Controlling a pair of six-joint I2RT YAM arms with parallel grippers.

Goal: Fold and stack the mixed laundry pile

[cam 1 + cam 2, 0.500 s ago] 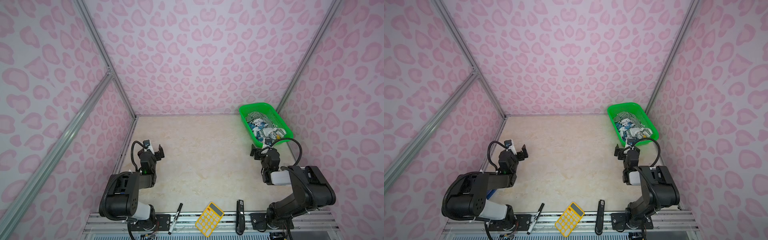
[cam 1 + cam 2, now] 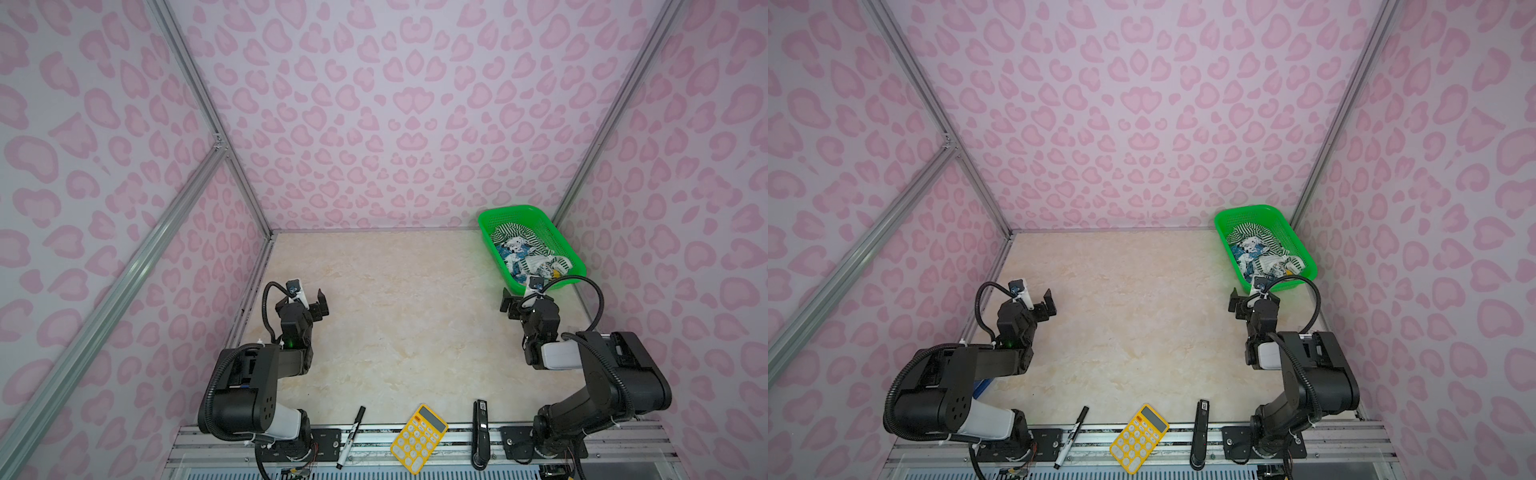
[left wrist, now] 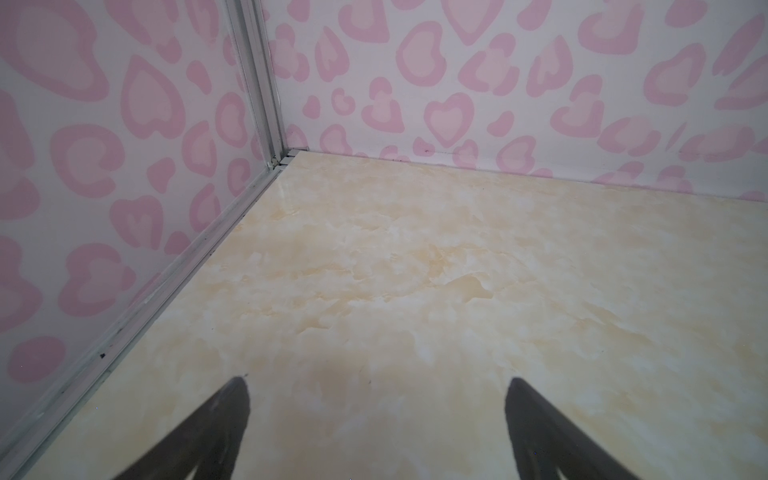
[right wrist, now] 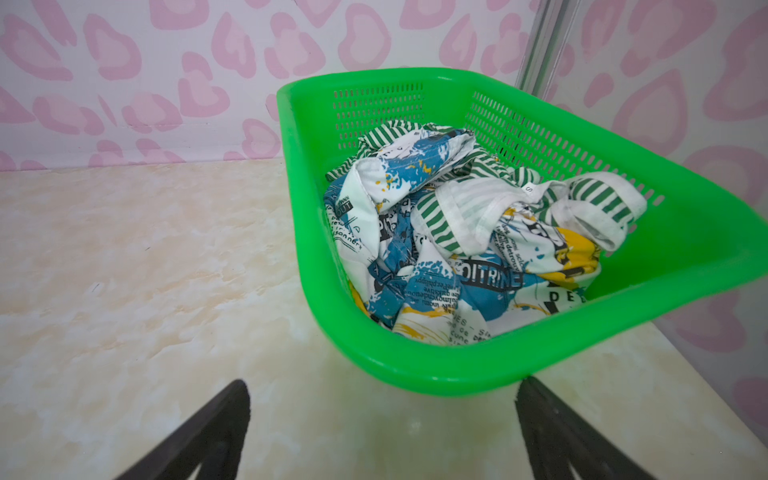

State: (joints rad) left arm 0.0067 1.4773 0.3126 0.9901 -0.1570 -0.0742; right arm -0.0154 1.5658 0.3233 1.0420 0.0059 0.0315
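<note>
The mixed laundry pile (image 2: 523, 253) (image 2: 1260, 253) lies crumpled inside a bright green perforated basket (image 2: 513, 209) (image 2: 1250, 209) at the table's back right corner. In the right wrist view a white garment with blue, yellow and black print (image 4: 436, 274) fills the basket (image 4: 415, 370), and a green-and-white striped garment (image 4: 457, 212) lies over and behind it. My right gripper (image 2: 519, 297) (image 2: 1248, 297) (image 4: 382, 380) stands open and empty just in front of the basket's near rim. My left gripper (image 2: 309, 299) (image 2: 1038, 301) (image 3: 377, 380) is open and empty over bare table at the left.
A black marker (image 2: 351, 434), a yellow calculator (image 2: 419, 438) and a slim black device (image 2: 480, 432) lie along the front edge. Pink-patterned walls with aluminium frame posts close in the marble-look table (image 2: 395, 311) on three sides.
</note>
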